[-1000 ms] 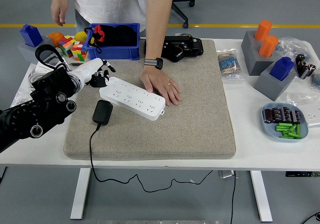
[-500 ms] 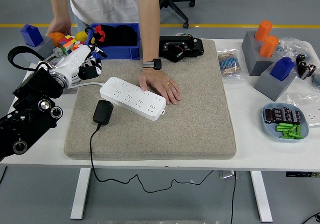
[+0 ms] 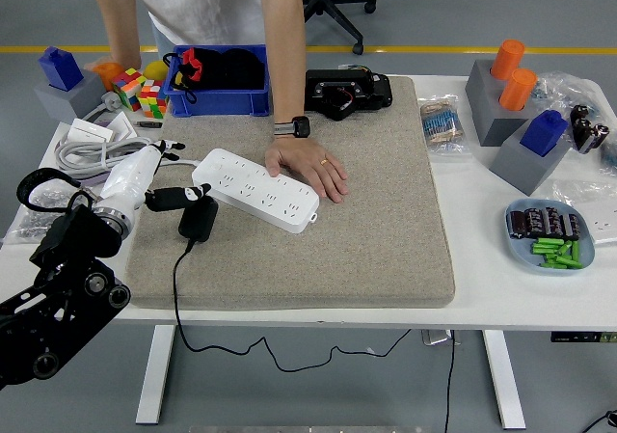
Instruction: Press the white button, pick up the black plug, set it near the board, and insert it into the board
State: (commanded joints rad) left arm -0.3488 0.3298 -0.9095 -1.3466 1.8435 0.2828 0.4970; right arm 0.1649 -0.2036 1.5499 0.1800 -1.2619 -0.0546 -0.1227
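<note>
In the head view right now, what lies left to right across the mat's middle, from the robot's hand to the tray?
Left hand → black plug → white power strip → person's hand → bare grey mat → blue tray.

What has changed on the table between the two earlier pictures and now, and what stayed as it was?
The robot's left hand swung away from the white power strip, up towards the colourful cubes, then came down to the black plug, fingers open, gripping nothing yet. The person's other hand moved to the far left corner. Unmoved: strip, plug, and the person's hand resting against the strip.
</note>
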